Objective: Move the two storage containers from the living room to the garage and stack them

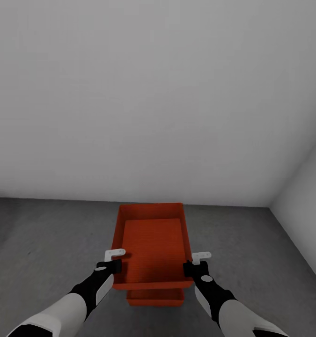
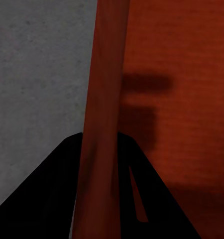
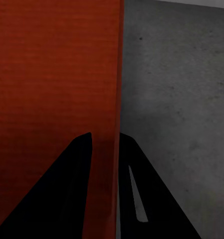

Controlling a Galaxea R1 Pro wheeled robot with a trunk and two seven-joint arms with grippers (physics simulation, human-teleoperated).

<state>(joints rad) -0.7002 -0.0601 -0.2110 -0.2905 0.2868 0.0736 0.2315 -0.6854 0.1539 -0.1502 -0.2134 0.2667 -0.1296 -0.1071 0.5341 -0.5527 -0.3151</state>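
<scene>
I hold the upper storage container (image 1: 152, 248) by its two long walls, left gripper (image 1: 112, 266) pinched on the wall at 9 o'clock and right gripper (image 1: 197, 267) pinched on the wall at 3 o'clock, each claw closed with the rim between its fingers. In the left wrist view the dark fingers (image 2: 52, 199) straddle the orange-red wall (image 2: 104, 99); the right wrist view shows the same, fingers (image 3: 152, 194) either side of the thin wall (image 3: 114, 99). The lower storage container (image 1: 155, 296) peeks out beneath the near edge at 6 o'clock, on the grey concrete floor (image 1: 45, 238); whether the two bins touch I cannot tell. Open floor spreads to 9 and 3 o'clock. The white back wall (image 1: 153, 93) stands just past the far rim at 12 o'clock, a side wall (image 1: 307, 196) closing the corner near 2 o'clock
</scene>
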